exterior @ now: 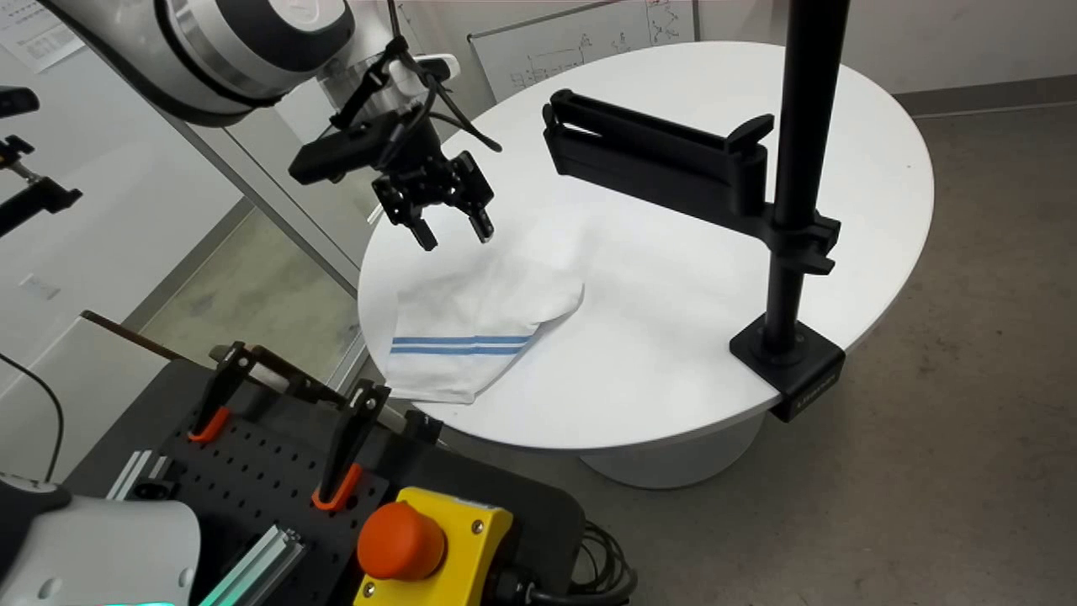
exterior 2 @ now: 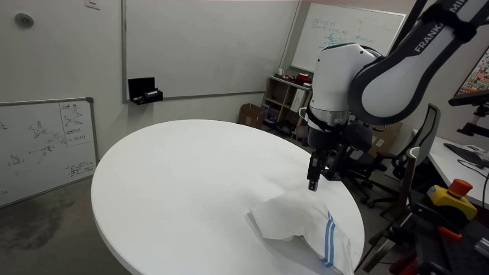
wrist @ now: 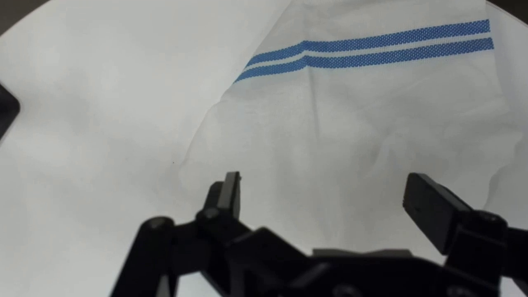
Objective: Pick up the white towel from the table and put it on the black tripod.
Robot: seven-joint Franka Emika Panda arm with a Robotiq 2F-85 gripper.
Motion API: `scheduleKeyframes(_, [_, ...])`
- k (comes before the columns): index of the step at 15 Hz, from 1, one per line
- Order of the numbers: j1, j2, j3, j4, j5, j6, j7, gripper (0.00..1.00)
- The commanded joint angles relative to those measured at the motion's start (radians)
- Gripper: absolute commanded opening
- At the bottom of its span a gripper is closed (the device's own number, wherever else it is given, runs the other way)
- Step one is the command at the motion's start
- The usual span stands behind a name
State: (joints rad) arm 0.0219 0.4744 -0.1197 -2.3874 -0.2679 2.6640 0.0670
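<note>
The white towel with two blue stripes lies spread and slightly wrinkled on the round white table, close to its edge. It shows in both exterior views and fills much of the wrist view. My gripper is open and empty, above the towel's unstriped end and apart from it; its fingers also show in an exterior view and in the wrist view. The black tripod, an upright pole with a folded side arm, is fixed at the table's edge in an exterior view.
A dark pegboard cart with orange-tipped clamps stands beside the table. A yellow box with a red button sits on it. The tripod's side arm reaches over the table. A black corner shows at the wrist view's left edge.
</note>
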Motion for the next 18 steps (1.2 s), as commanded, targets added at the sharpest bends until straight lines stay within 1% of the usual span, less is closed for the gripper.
scheduleKeyframes(1, [0.006, 0.001, -0.006, 0.003, 0.007, -0.002, -0.005, 1.00])
scheduleKeyframes(2, [-0.002, -0.011, -0.006, -0.003, 0.016, 0.005, -0.004, 1.00])
scheduleKeyframes(4, [-0.021, 0.006, 0.012, 0.000, 0.037, 0.026, -0.031, 1.00])
scheduleKeyframes(5, [-0.038, 0.016, 0.036, 0.001, 0.060, 0.026, -0.058, 1.00])
scheduleKeyframes(8, [-0.046, 0.041, 0.072, -0.008, 0.088, 0.062, -0.085, 1.00])
scheduleKeyframes(9, [-0.037, 0.057, 0.077, -0.010, 0.085, 0.082, -0.086, 1.00])
scheduleKeyframes(13, [0.012, 0.115, 0.055, -0.002, 0.061, 0.110, -0.052, 1.00])
scheduleKeyframes(14, [0.015, 0.127, 0.053, -0.002, 0.062, 0.118, -0.054, 1.00])
scheduleKeyframes(18, [0.049, 0.180, 0.023, 0.002, 0.049, 0.182, -0.044, 1.00])
